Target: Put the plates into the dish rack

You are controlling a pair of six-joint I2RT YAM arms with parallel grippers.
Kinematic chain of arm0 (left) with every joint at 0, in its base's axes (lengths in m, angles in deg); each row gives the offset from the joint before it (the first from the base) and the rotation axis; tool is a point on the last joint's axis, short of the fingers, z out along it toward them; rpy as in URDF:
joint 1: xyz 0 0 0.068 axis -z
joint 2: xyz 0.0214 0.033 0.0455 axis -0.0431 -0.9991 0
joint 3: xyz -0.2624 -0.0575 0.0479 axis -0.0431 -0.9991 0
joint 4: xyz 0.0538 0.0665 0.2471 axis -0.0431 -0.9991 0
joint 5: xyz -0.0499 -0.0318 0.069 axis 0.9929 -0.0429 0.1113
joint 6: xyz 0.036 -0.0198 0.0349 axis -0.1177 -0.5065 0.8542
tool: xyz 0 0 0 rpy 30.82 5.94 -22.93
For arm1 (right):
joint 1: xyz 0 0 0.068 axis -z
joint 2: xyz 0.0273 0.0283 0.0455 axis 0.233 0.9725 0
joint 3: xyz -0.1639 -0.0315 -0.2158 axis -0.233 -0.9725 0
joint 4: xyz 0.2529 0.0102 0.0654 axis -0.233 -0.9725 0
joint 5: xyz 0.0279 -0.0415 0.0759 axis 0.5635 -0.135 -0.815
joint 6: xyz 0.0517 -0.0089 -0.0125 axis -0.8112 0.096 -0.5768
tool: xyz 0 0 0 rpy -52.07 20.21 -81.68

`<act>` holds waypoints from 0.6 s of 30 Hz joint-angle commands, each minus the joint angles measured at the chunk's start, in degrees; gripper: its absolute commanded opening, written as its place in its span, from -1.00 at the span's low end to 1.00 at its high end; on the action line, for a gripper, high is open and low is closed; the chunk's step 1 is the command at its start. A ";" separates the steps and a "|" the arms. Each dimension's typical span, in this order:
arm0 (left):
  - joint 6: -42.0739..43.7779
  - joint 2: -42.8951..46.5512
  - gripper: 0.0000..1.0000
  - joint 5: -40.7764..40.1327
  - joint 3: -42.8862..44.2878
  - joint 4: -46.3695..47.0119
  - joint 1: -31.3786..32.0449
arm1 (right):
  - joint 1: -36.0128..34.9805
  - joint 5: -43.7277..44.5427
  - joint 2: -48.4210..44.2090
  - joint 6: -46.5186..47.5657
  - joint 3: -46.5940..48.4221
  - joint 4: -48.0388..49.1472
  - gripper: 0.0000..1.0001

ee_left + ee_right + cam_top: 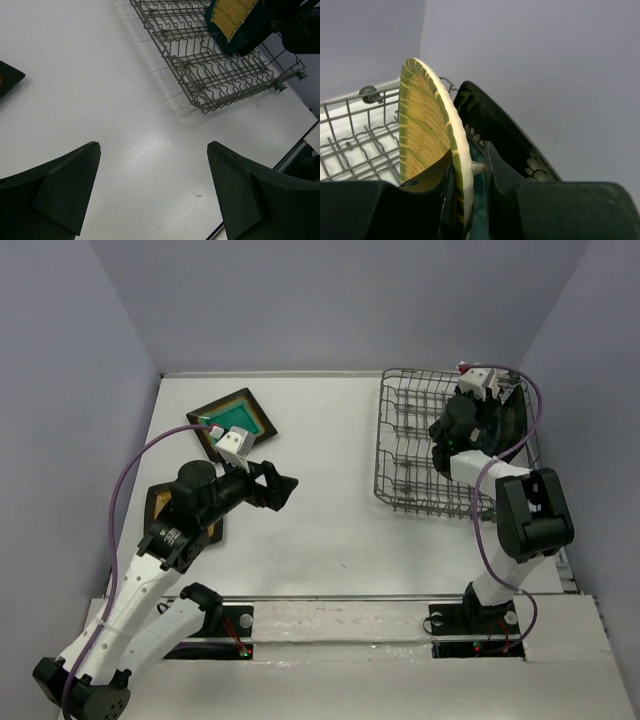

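My L gripper [284,487] hangs jaws apart over bare white table [330,540]; teal-centre plate [250,420] lies flat at far L, its near edge under my wrist cam; mustard-centre plate [156,503] mostly hidden under my L forearm; R gripper [482,405] high over far-R corner of wire dish rack [410,440], fingers hidden; dark plate [512,425] on edge just beside it.

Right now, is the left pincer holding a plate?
No, the left pincer stands wide open above the white table, with nothing in it.
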 commanded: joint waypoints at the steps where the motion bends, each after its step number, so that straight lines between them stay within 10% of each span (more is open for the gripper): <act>1: 0.67 0.08 0.98 -0.73 -0.08 1.42 0.27 | 0.67 -2.40 -1.86 -9.77 -1.57 1.50 -0.86; 18: 0.58 -1.32 0.98 -0.82 -0.17 1.33 0.01 | 3.74 -13.65 -3.45 -19.73 -11.41 2.68 -0.86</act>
